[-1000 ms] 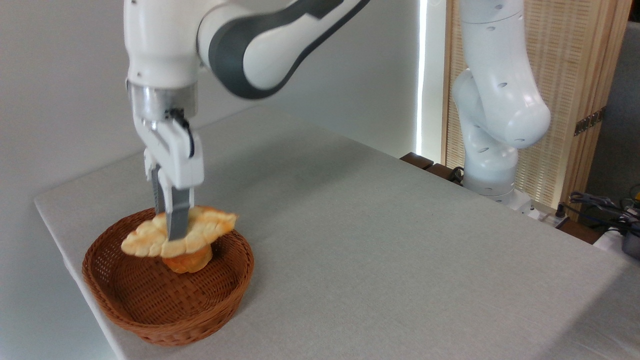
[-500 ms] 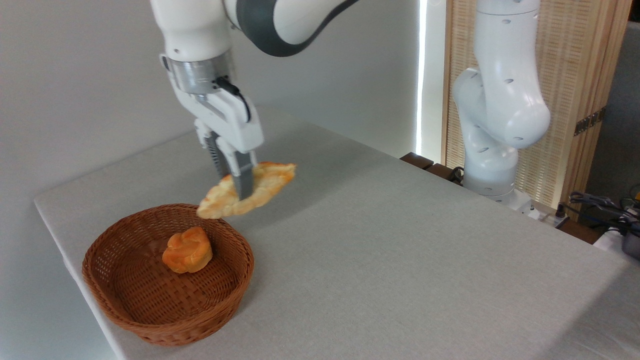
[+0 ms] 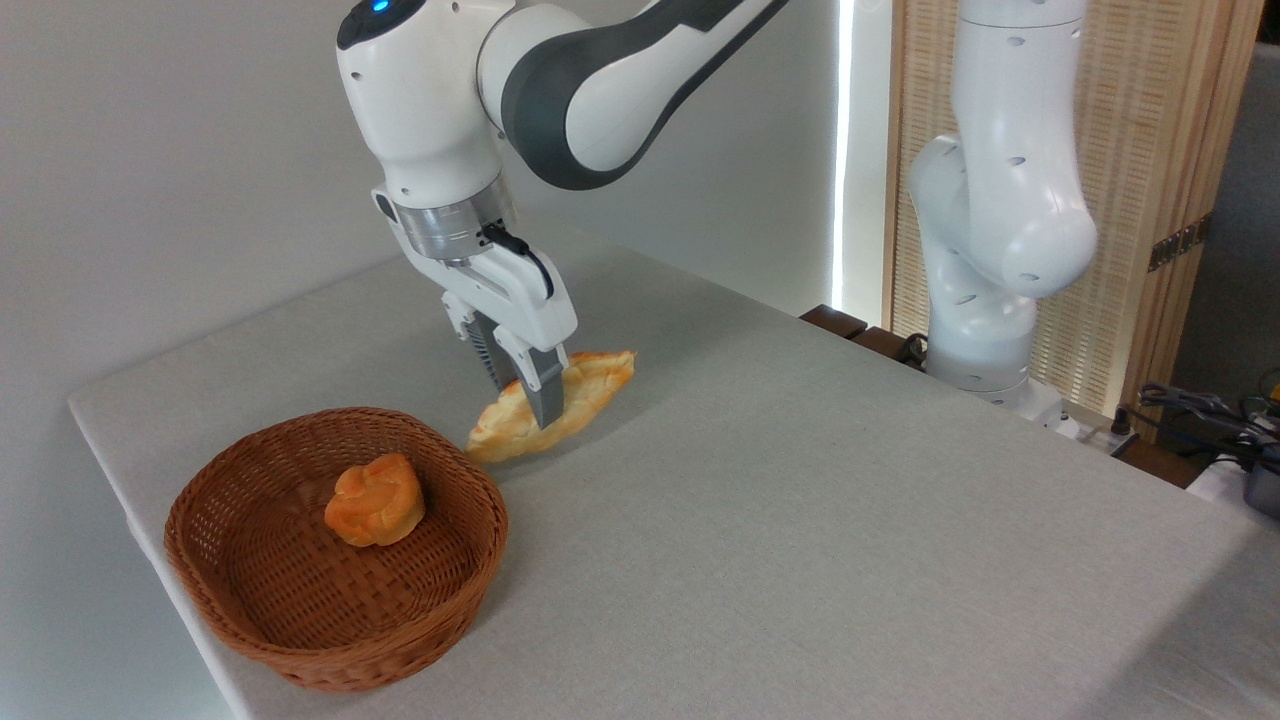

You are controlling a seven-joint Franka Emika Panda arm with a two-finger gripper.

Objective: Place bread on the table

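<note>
one hand (image 3: 535, 395) is across the middle of the bread (image 3: 590, 380), its two fingers opening to let go of it. the bread hangs tilted, lower end toward the basket (image 3: 250, 620), just above the worktop (image 3: 800, 520). down and left of the hand, the basket holds a small round bun (image 3: 375, 500).

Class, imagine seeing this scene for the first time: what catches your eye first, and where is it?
The white robot arm's tool is letting go of a long pale-golden croissant-shaped bread, tilted, right of the brown woven wicker basket. Inside the basket sits a small round orange-brown bun.
</note>
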